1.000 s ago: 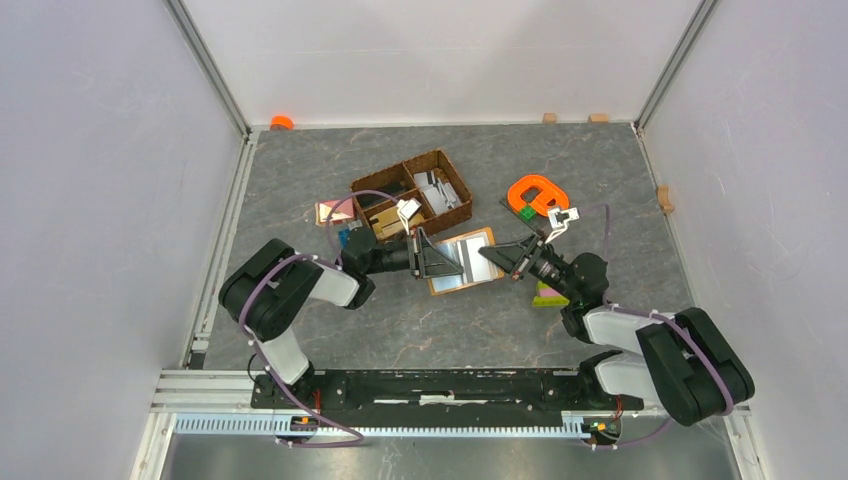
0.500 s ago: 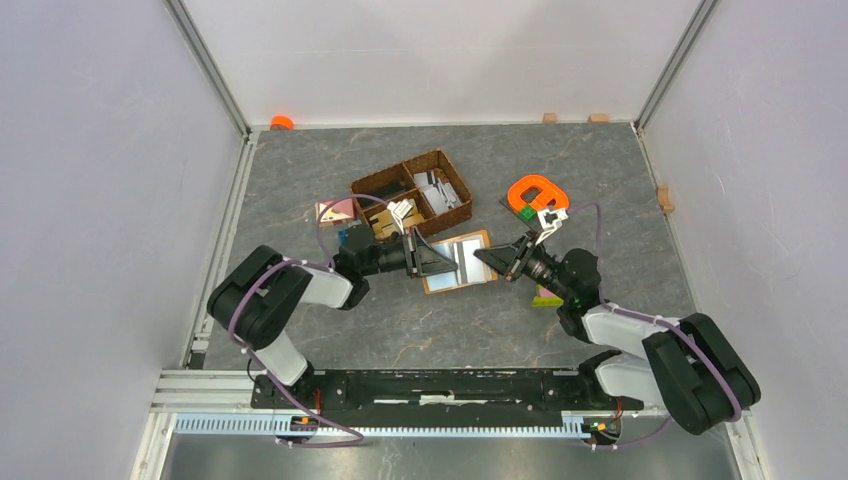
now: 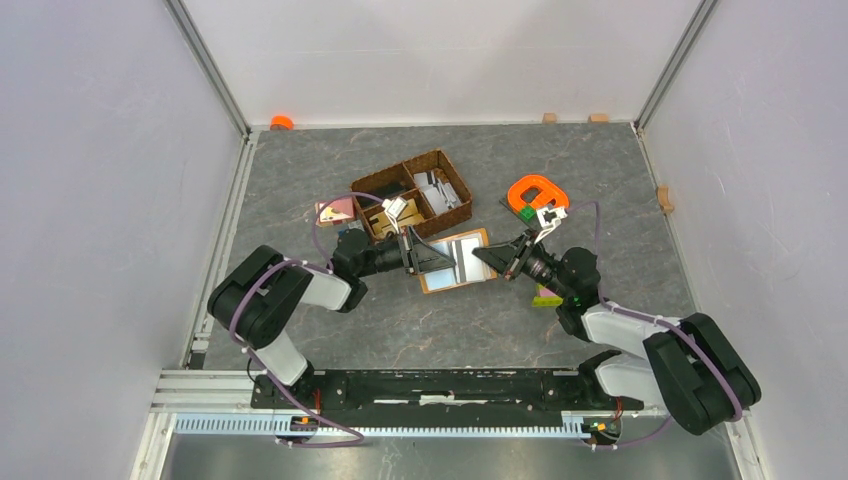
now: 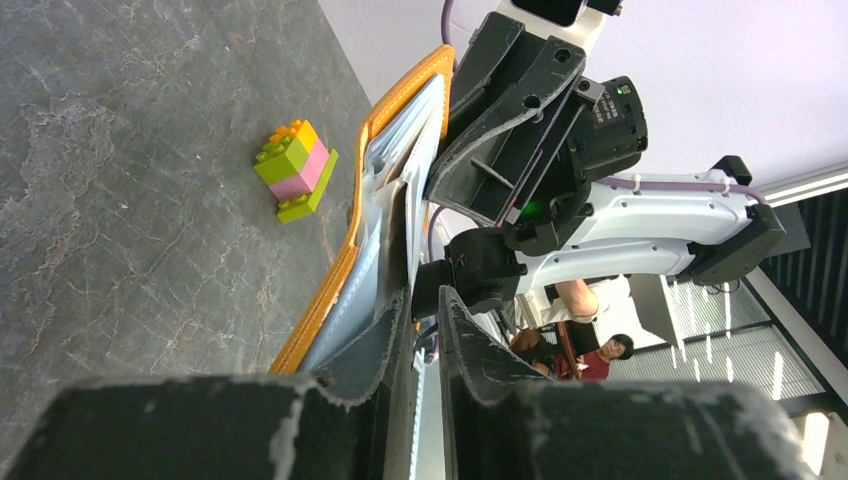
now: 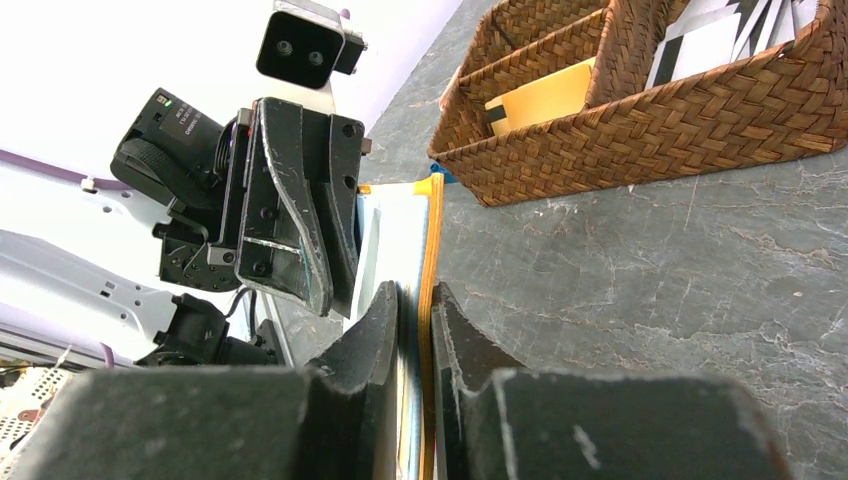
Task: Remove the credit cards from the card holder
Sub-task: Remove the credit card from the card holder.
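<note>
At mid-bench (image 3: 600, 180), just in front of the wicker basket (image 3: 461, 196), the card holder (image 3: 462, 260) is spread open. The left tool (image 3: 421, 253) pinches a card or inner pocket near the middle and the right tool (image 3: 491, 258) the holder's edge, probably bracing it flat so cards can slide out.

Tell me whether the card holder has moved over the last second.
Yes: the card holder slid slightly left, away from the orange ring, which stayed put.

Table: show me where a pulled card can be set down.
Bare: the near strip between the card holder and the base rail, and the far strip between the basket and the back wall. Crowded: the middle, where the left gripper and the right gripper clamp the card holder, with basket, ring and bricks close by.
</note>
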